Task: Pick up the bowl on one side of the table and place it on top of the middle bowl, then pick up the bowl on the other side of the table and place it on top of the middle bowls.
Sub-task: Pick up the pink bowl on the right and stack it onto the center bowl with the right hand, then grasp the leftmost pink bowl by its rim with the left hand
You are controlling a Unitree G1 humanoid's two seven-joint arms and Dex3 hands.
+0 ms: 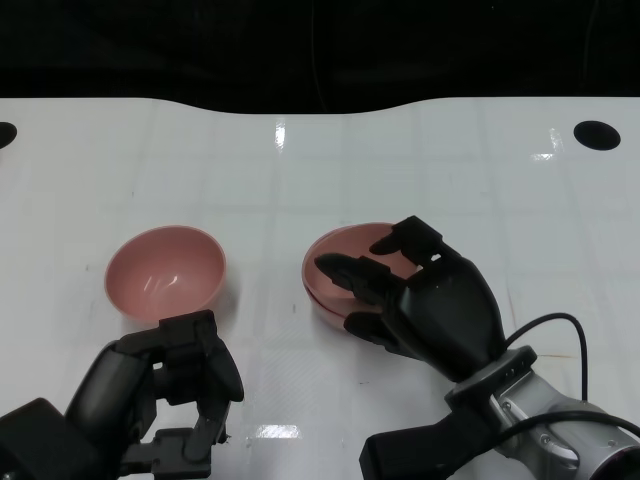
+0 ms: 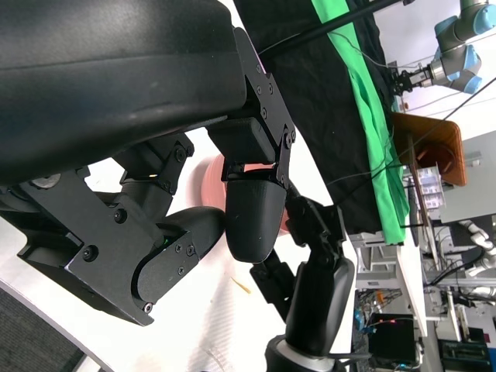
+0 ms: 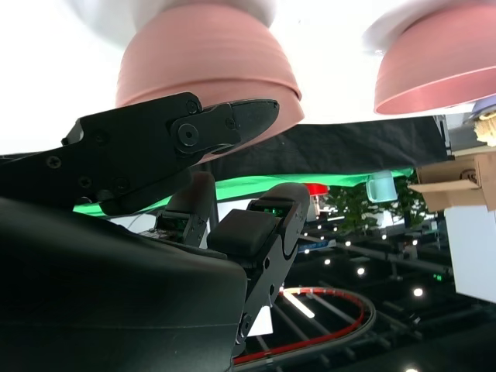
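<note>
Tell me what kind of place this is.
Probably a robotics lab: a white table with pink bowls, another robot arm in the background, and a green backdrop cloth.

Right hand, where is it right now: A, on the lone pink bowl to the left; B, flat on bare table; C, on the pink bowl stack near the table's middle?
C: the right hand has its fingers over the rim of the bowl stack, while the lone bowl sits untouched.

Three pink bowls (image 1: 165, 270) — two stacked — two hands (image 1: 430, 295).
</note>
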